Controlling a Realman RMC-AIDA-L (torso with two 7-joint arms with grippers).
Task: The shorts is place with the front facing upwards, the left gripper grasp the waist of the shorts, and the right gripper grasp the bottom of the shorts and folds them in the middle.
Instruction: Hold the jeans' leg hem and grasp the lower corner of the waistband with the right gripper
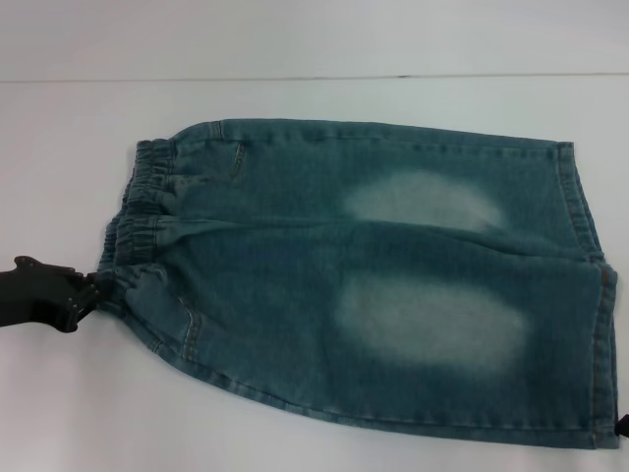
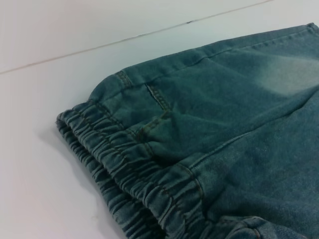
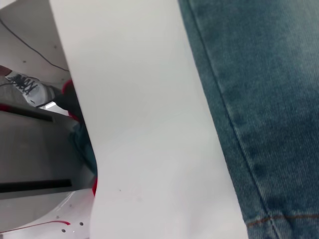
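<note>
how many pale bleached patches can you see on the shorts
2. One pale oval lies on the far leg of the shorts, the other, larger oval on the near leg. Both sit mid-leg, between waistband and hems. The underside is hidden.

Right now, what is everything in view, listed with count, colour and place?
shorts: one, blue-green faded denim, lying flat across the table, front up.
pale ovals: two, bleached whitish, one on each leg.
waist of the shorts: one, ruffled denim band, at the robot's left end.
bottom of the shorts: two straight stitched hems, at the robot's right end.
table: one, white, under the shorts.
left gripper: one, black, at the waist's near corner, touching the fabric.
right gripper: one, black, only a tip showing at the near hem corner.
</note>
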